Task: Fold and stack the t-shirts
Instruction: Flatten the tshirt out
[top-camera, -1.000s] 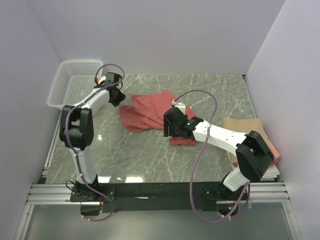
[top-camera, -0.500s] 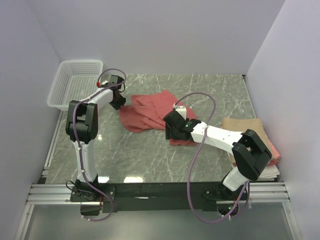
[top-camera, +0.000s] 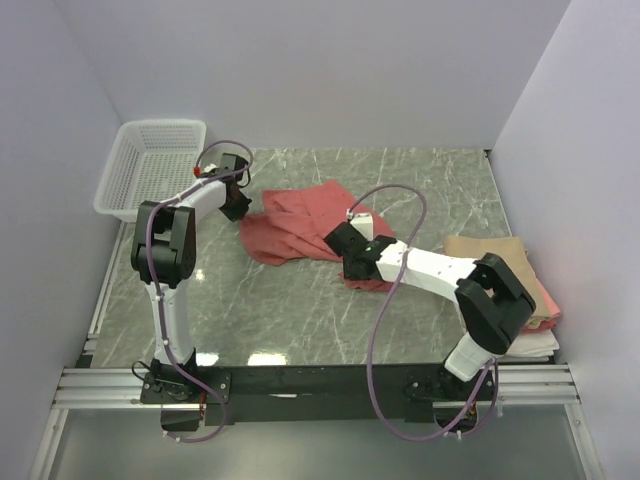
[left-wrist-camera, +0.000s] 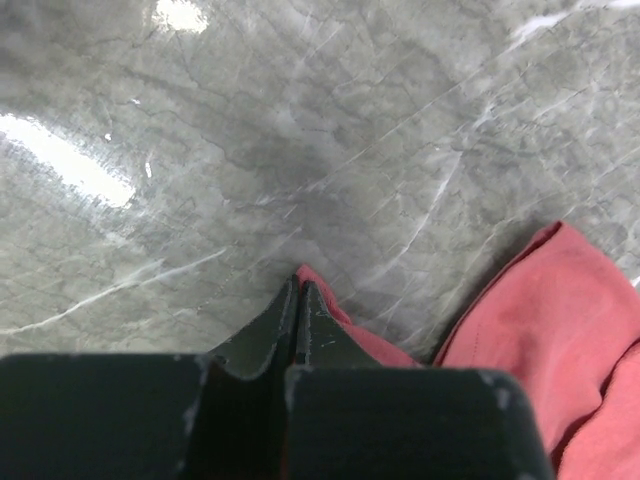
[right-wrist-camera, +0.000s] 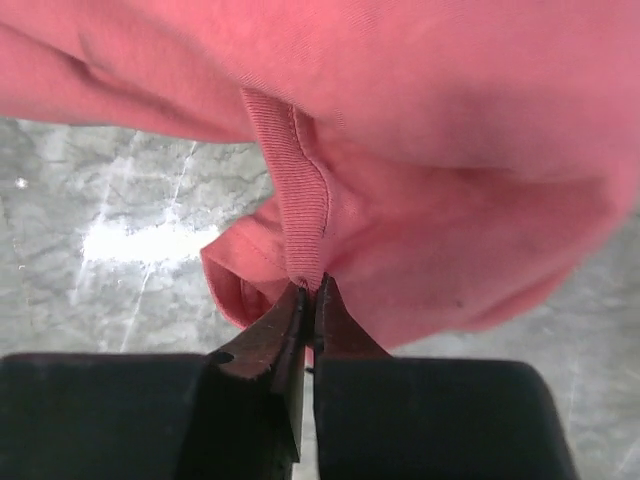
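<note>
Grab step, v. early in the fold. Red shirt (top-camera: 300, 222) in a crumpled heap mid tabletop (top-camera: 290, 310), not flat, not folded.

Left fingers (left-wrist-camera: 278, 318) pressed tight together, nipping what looks like a small red corner at the heap's left edge, low by the stone. Right fingers (right-wrist-camera: 283, 322) pressed together too, pinching a ribbed band, maybe collar or hem, at the near right side of the heap.

Next, prob.: lift both bits, pull apart gently to spread the cloth, lay flat, then fold. Needs both grips firm & the same pace on both sides, else a slip or a twist. Thin cloth, so easy to lose from the left nip.

Done pile at the right edge: tan shirt (top-camera: 487, 250) on top, pink shirt (top-camera: 546, 306) & white shirt (top-camera: 535, 345) peeking out below. Partly covered by the right arm, so no telling how neat. White basket (top-camera: 150, 165) at the far left corner, well apart from the heap.

Hard to tell: which part of the shirt in each grip, w/ sleeves & neck lost in the folds. In the top view, fingertips of both sides hidden under the black wrist blocks. Left wrist view: only a slice of red at bottom right, rest cut off. Right wrist view: full of red up top, a bit blurry.
</note>
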